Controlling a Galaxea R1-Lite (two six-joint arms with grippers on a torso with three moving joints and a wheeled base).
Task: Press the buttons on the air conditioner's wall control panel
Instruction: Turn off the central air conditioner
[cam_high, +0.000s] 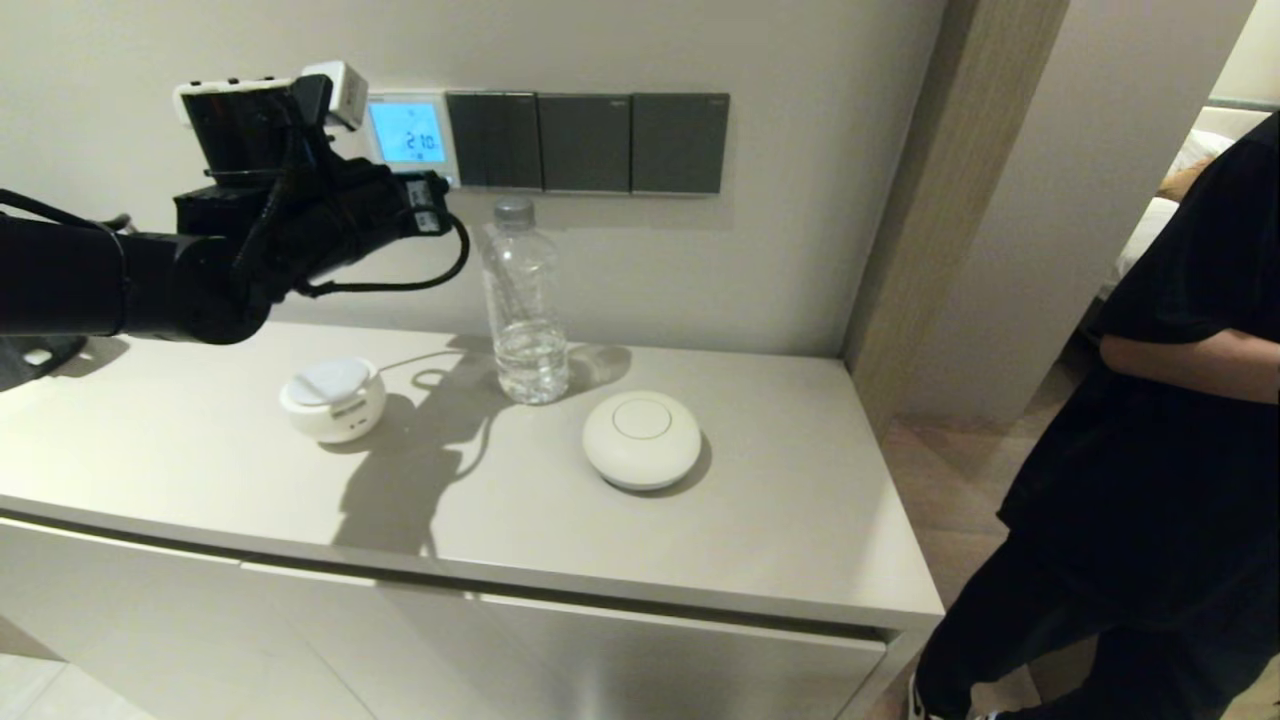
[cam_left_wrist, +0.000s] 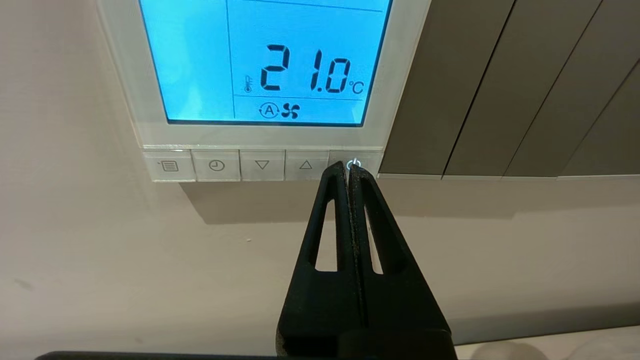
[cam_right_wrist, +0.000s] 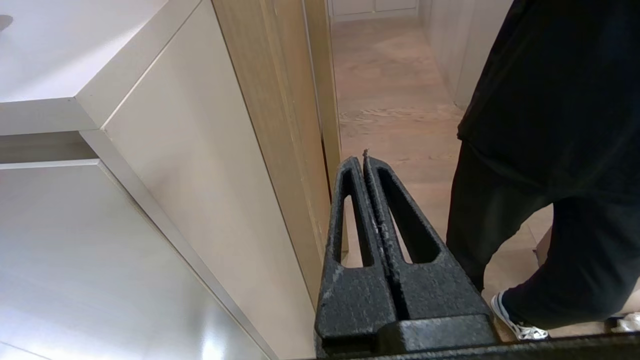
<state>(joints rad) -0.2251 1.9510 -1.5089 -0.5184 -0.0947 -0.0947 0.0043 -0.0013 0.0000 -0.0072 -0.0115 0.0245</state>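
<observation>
The white wall control panel (cam_high: 410, 135) hangs on the wall, its screen lit blue and reading 21.0 °C; it fills the top of the left wrist view (cam_left_wrist: 260, 135). A row of small white buttons (cam_left_wrist: 240, 165) runs under the screen. My left gripper (cam_left_wrist: 348, 167) is shut and empty, its tips over the end button with the lit power symbol (cam_left_wrist: 361, 159), next to the dark switch plates. In the head view the left arm (cam_high: 290, 200) is raised at the panel. My right gripper (cam_right_wrist: 364, 161) is shut and empty, parked low beside the cabinet.
Three dark grey switch plates (cam_high: 585, 142) adjoin the panel. On the cabinet top (cam_high: 800, 540) stand a clear water bottle (cam_high: 522, 300), a small white round device (cam_high: 333, 400) and a white disc (cam_high: 641, 438). A person in black (cam_high: 1170, 450) stands at the right.
</observation>
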